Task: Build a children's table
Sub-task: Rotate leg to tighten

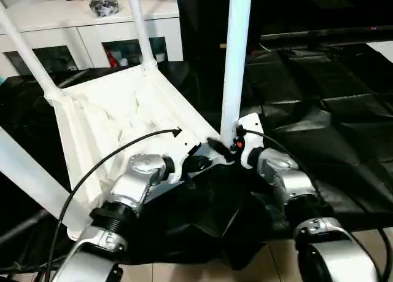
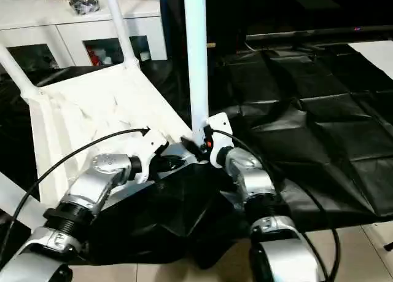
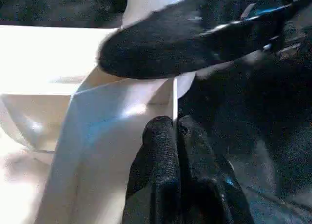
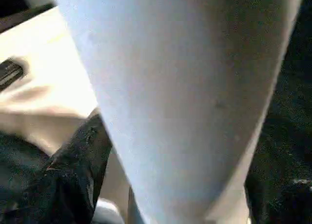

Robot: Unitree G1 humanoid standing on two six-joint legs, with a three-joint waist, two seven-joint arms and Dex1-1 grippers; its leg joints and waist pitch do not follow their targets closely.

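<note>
**A:** So where's the table top (image 1: 116, 119) at?

**B:** Left half of the head view, flipped over and tilted, ribbed white plastic underside facing up. Rounded sockets at the corners. Two thin tapered legs (image 1: 140, 25) stick up from the far corners toward the upper left, and another leg (image 1: 34, 177) runs off the left edge.

**A:** And the big pole in the middle?

**B:** That's the fourth leg (image 1: 236, 54), smooth white tube, standing nearly upright in the near corner socket at frame centre.

**A:** Grippers?

**B:** The right gripper (image 1: 228, 145) is partly open around the base of that leg; its wrist view has the tube between the black fingers. The left gripper (image 3: 174, 136) has its textured black fingers pinched together on a thin plastic edge of the top, right by that socket.

**A:** Anything around it?

**B:** Crinkly black cloth (image 1: 319, 97) covers the work surface, a white cabinet (image 1: 86, 30) with glass doors sits along the top left, and a black cable (image 1: 110, 156) loops over the left arm.
</note>
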